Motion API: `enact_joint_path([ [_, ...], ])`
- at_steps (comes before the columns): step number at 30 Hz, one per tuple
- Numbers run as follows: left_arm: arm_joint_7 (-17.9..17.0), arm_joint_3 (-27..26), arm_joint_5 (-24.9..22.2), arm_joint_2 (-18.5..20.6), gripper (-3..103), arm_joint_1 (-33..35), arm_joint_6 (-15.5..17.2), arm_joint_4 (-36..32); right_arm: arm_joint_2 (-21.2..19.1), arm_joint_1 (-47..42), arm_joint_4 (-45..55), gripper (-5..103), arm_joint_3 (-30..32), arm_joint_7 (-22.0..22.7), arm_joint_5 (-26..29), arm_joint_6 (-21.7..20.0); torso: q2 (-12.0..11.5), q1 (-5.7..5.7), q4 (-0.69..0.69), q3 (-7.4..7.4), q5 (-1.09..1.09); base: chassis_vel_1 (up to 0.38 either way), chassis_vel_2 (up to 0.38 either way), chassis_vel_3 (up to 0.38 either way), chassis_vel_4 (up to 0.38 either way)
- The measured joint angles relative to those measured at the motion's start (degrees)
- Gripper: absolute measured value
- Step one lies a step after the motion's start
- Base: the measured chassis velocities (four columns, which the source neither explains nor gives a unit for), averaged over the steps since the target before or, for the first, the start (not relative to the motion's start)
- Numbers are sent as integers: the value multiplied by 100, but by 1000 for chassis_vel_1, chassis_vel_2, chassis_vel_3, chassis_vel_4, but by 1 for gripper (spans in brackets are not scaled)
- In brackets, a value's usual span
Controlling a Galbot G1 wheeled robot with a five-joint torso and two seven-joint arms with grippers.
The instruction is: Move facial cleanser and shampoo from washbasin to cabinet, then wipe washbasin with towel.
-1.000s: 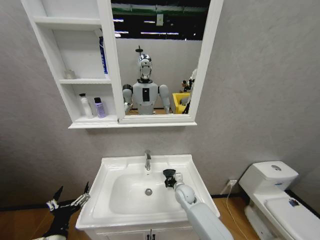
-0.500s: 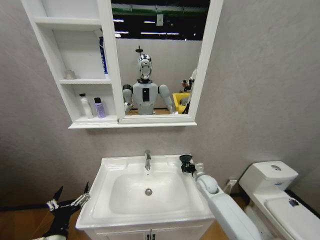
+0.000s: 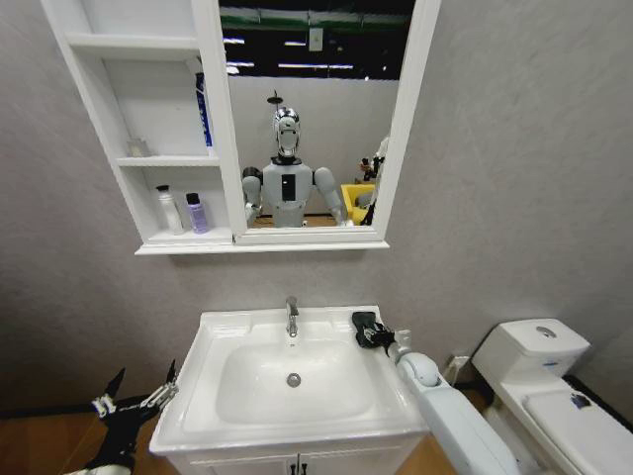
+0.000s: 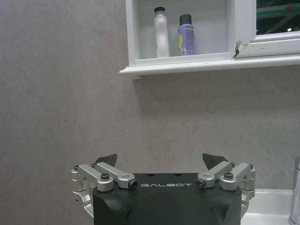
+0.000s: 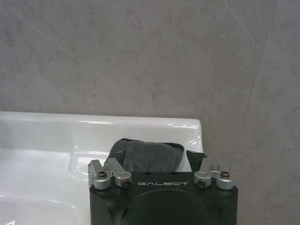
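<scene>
Towel (image 3: 364, 322), a small dark grey pad, lies on the back right corner of the washbasin (image 3: 227, 416), on the flat rim to the right of the chrome tap (image 3: 292, 317) and close to the grey wall. The right claw (image 3: 374, 334) sits right at it, reaching in from the front right, with the white forearm stretching back toward the lower edge of the head view. In the right wrist view the towel (image 5: 145, 157) bulges up between the two black fingers (image 5: 196, 156), which stand wide apart with the cloth lying loose beyond them and a bare strip by the right finger. The washbasin rim (image 5: 154, 127) runs behind the towel, and the bowl with its round drain (image 3: 294, 379) lies to the left of the claw. Up on the wall, the cabinet (image 3: 148, 158) holds two bottles side by side in its lowest niche: a white bottle (image 3: 170, 210) with a dark cap and a purple bottle (image 3: 197, 214) just to its right; the left wrist view shows the same white bottle (image 4: 161, 32) and purple bottle (image 4: 186, 35) standing upright on that shelf. The left claw (image 3: 134, 396) hangs low beside the washbasin's left front corner, well apart from the towel, its fingers spread wide with nothing between them.
</scene>
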Motion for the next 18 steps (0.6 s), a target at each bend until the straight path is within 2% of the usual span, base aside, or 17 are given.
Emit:
enact_joint_path([
  [3, 0, 0, 0, 0, 100, 0, 0, 0, -49, -22, 87, 78, 28, 45, -13, 0, 0, 0, 0, 0, 0, 0, 0, 0, 0],
  [5, 0, 0, 0, 0, 100, 0, 0, 0, -248, -328, 683, 88, 207, 275, -22, -16, 0, 1, 3, 0, 0, 0, 0, 0, 0],
  [6, 0, 0, 0, 0, 100, 0, 0, 0, -248, -328, 683, 88, 207, 275, -22, -16, 0, 1, 3, 0, 0, 0, 0, 0, 0],
  [8, 0, -1, 0, 0, 100, 0, 0, 0, -441, -998, 1817, 97, 560, 639, -81, -202, 0, 1, -1, 0, 0, 0, 0, 0, 0],
  [9, 2, 1, 0, -1, 100, -1, 0, 0, -467, -1413, 2494, 99, 793, 830, -211, -283, 0, 0, -1, -1, -1, 0, 0, 0, 0],
  [10, 2, 1, 0, -1, 100, -1, 0, 0, -467, -1413, 2494, 99, 793, 830, -211, -283, 0, 0, -1, -1, -1, 0, 0, 0, 0],
  [11, -1, 0, 0, 0, 100, 0, 1, 0, -438, -1799, 3037, 100, 1009, 993, -450, -310, 1, -1, -1, -2, -1, 0, 0, 0, 0],
  [13, -2, 0, 0, 0, 100, 0, 0, 0, -189, -2674, 4094, 100, 1457, 1146, -1077, -342, 0, -1, -1, -1, 0, 0, 0, 0, 0],
  [14, -2, 0, 0, 0, 100, 0, 0, 0, -189, -2674, 4094, 100, 1457, 1146, -1077, -342, 0, -1, -1, -1, 0, 0, 0, 0, 0],
  [16, 1, 1, 0, 0, 100, -1, 0, 0, 335, -3714, 5246, 100, 1816, 1202, -1627, -564, 1, -2, -5, -3, -1, 0, 0, 0, 0],
  [18, 0, 0, 0, 0, 100, 0, 0, -1, 741, -4385, 5822, 100, 1853, 1310, -1909, -669, 1, -3, -4, -3, 0, 0, 0, 0, 0],
])
